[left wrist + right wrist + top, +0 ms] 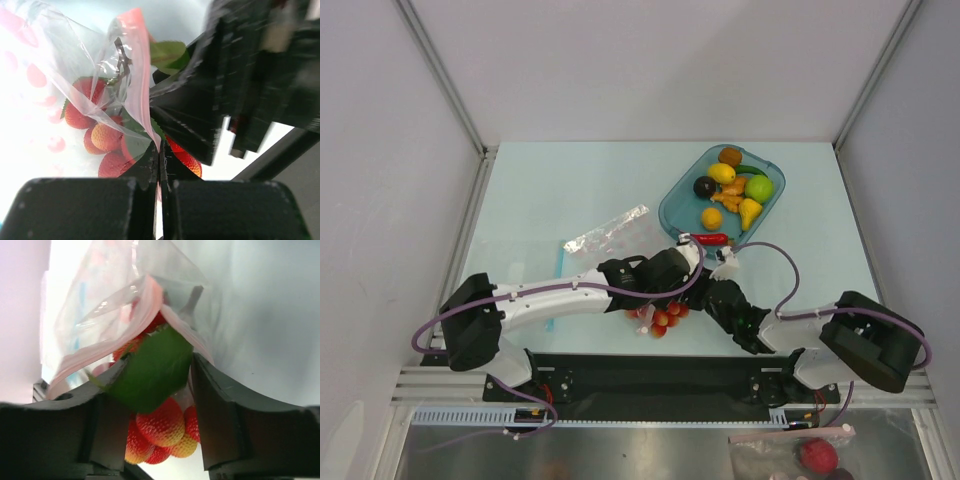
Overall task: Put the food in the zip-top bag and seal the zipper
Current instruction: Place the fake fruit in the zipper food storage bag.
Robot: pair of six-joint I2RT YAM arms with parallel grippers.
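Observation:
My left gripper (160,150) is shut on the pink zipper (137,75) edge of the clear zip-top bag (75,65), holding its mouth up. My right gripper (159,365) is open around the green leaf (152,370) of the cluster of red balls (160,425), right at the bag's open mouth (100,347). In the top view both grippers, left (650,303) and right (682,303), meet over the cluster (663,318), and the bag (610,232) stretches away under the left arm. The other food (725,190) lies in the teal tray.
The teal tray (770,172) stands at the back right, with a red pepper (710,239) at its near corner. A light-blue stick (560,262) lies by the bag's far end. Another bag with a red ball (815,455) lies below the table edge. Grey walls enclose the table.

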